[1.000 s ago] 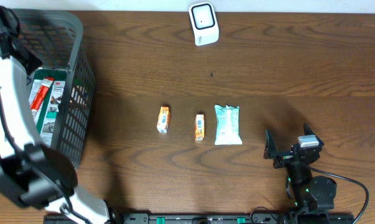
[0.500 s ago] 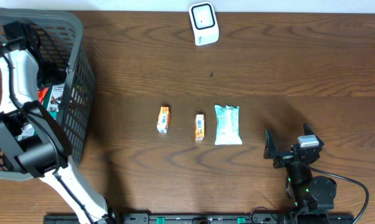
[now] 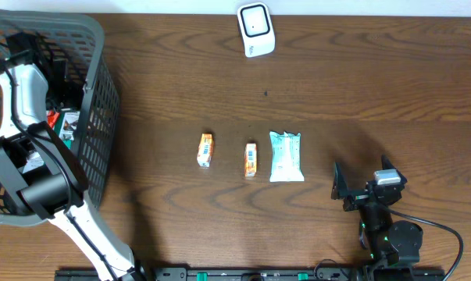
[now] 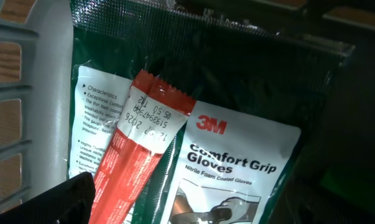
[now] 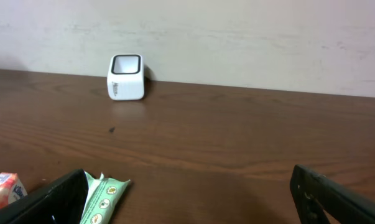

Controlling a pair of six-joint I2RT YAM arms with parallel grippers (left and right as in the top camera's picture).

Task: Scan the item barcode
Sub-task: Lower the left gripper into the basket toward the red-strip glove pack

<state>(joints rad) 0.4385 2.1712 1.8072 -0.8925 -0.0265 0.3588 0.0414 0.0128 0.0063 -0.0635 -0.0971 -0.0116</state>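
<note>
1. Dark wood counter, basket at 9 o'clock: left gripper hangs open over red sachet on 3M gloves pack.
2. I'd pinch just the sachet, across its width.
3. Right gripper: open, parked at 5 o'clock.

A mock shop checkout is being suggested by a grey shopping basket, a white barcode scanner and packaged goods being displayed on a wooden table.

Dark wooden table, grain running sideways; pale wall behind it.
</note>
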